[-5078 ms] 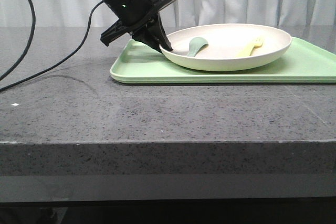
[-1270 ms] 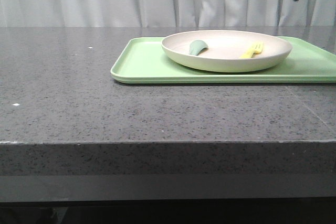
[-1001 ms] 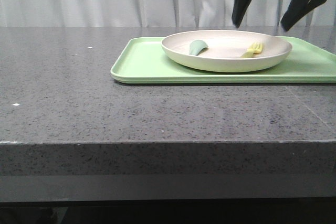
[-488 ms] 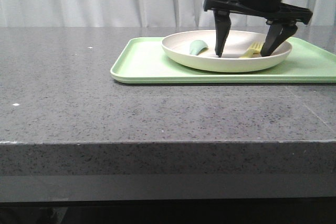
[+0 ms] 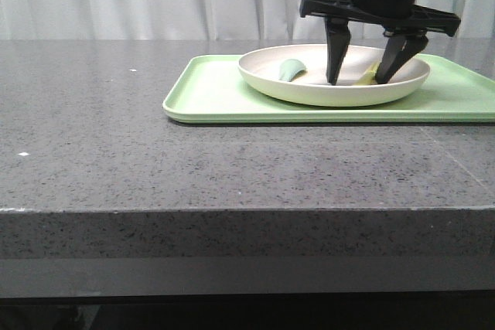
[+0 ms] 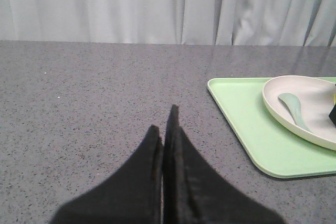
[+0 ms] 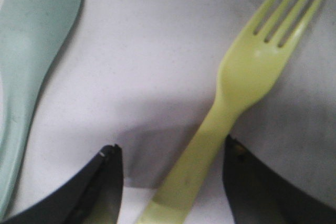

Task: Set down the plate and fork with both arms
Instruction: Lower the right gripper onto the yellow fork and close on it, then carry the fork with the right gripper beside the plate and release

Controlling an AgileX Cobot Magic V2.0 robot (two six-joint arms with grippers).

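Now the right hand (image 5: 360, 79) stands inside the plate (image 5: 309, 92), its two fingers spread and planted either side of the fork (image 7: 231, 114), not yet pinching it; the plate sits on the green tray (image 5: 209, 102) toward the far right corner of the counter (image 5: 155, 168), with a sage-green spoon (image 5: 291, 69) lying in its left part. The fork looks light, thin and stiff, likely slick plastic on a smooth dish, so it may skate or pivot if squeezed off-centre; the slim handle between the fingers seems the sensible place to grip. Its long axis runs from the handle beneath the wrist out to the tines; in the front view they point toward the far right corner. The left hand (image 6: 164, 129) hangs over bare counter well left of the tray, fingers pressed together and holding nothing.
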